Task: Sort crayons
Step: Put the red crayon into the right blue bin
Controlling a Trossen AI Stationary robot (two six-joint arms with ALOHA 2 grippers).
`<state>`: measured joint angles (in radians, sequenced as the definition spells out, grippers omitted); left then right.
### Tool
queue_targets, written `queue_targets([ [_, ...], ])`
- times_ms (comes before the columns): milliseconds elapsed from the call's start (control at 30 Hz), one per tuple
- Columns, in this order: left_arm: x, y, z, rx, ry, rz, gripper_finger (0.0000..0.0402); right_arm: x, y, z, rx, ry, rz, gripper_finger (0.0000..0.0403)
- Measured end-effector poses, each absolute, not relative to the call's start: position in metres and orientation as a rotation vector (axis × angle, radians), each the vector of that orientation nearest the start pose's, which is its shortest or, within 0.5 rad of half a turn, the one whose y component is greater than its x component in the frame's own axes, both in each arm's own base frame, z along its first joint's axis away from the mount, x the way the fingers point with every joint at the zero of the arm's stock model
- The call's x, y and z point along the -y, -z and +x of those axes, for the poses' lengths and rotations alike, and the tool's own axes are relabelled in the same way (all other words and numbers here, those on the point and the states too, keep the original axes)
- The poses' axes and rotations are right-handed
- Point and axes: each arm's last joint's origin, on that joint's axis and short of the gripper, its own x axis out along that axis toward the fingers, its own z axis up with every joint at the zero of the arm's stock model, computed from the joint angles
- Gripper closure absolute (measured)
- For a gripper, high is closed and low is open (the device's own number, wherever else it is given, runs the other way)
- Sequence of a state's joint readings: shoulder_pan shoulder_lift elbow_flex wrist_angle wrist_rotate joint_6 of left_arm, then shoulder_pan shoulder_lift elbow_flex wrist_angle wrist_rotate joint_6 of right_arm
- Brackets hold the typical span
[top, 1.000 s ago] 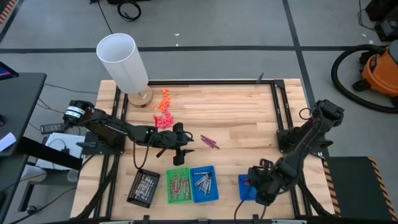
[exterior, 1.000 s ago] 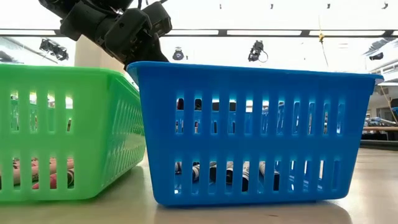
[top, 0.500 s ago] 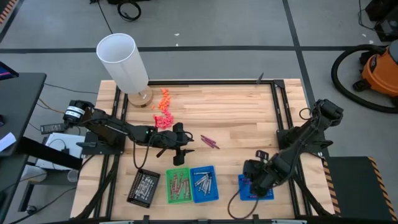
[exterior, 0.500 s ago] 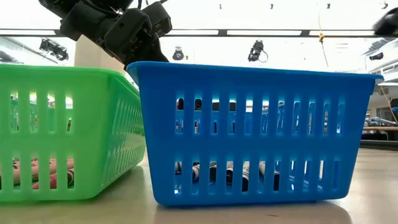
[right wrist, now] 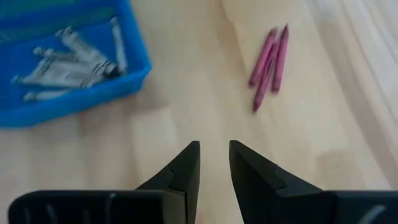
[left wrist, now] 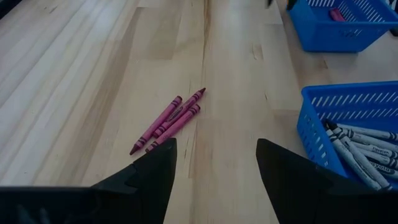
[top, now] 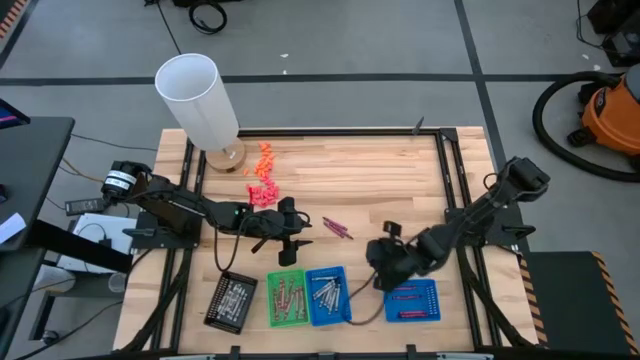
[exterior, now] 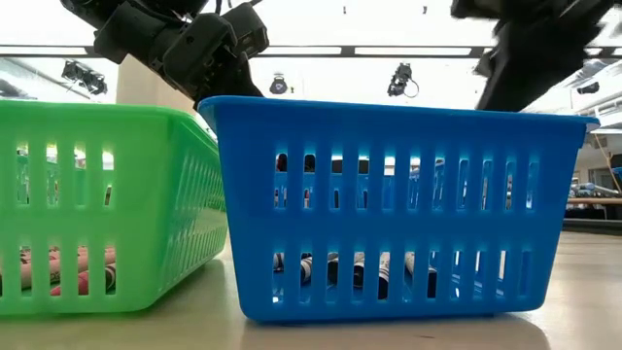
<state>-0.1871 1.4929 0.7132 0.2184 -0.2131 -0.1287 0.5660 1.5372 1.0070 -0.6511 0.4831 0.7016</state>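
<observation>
Three magenta-pink crayons (top: 337, 228) lie side by side on the wooden table; they also show in the left wrist view (left wrist: 168, 119) and the right wrist view (right wrist: 268, 65). My left gripper (top: 297, 230) hovers just left of them, open and empty (left wrist: 216, 163). My right gripper (top: 377, 266) hangs right of them, near the middle blue tray (top: 327, 295), with a narrow gap between its fingers and nothing held (right wrist: 213, 152). Silver-grey crayons (left wrist: 364, 144) lie in that blue tray. Red-brown crayons (top: 286, 298) lie in the green tray.
A black tray (top: 231, 300) stands at the near left. A second blue tray (top: 412, 300) stands at the near right with pink crayons inside (left wrist: 336, 14). A white cylinder (top: 198, 100) and orange and pink bits (top: 262, 175) are at the far left.
My right gripper has gone from above the near-right blue tray toward the table's left and a little toward the far edge, nearer the magenta crayons. The crayons have not moved.
</observation>
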Motion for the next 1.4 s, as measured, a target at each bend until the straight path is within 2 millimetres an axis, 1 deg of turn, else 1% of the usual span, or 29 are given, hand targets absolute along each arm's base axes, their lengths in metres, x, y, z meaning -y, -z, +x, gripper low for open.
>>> queue_targets([
  [133,0.049,-0.186,0.293,-0.549,-0.06,-0.013,0.017,-0.122,-0.19,0.263,-0.895,0.266,0.026,0.0296],
  [300,0.049,-0.186,0.293,-0.551,-0.06,-0.013,0.017,-0.094,-0.173,0.272,-0.836,0.278,0.018,0.0266],
  [467,0.049,-0.186,0.293,-0.553,-0.061,-0.012,0.017,-0.069,-0.155,0.272,-0.765,0.307,0.012,0.0239],
  [700,0.049,-0.186,0.293,-0.552,-0.06,-0.012,0.017,-0.043,-0.141,0.27,-0.616,0.308,0.002,0.0238],
  [833,0.049,-0.186,0.293,-0.552,-0.059,-0.009,0.017,-0.033,-0.136,0.274,-0.592,0.308,-0.008,0.0238],
  [1000,0.049,-0.185,0.293,-0.553,-0.059,-0.007,0.017,-0.027,-0.115,0.285,-0.596,0.279,-0.015,0.0238],
  [1133,0.049,-0.185,0.293,-0.558,-0.059,-0.007,0.017,-0.024,-0.107,0.291,-0.621,0.281,-0.011,0.0238],
  [1400,0.049,-0.185,0.292,-0.56,-0.06,-0.006,0.017,-0.016,-0.092,0.294,-0.67,0.299,0.003,0.0238],
])
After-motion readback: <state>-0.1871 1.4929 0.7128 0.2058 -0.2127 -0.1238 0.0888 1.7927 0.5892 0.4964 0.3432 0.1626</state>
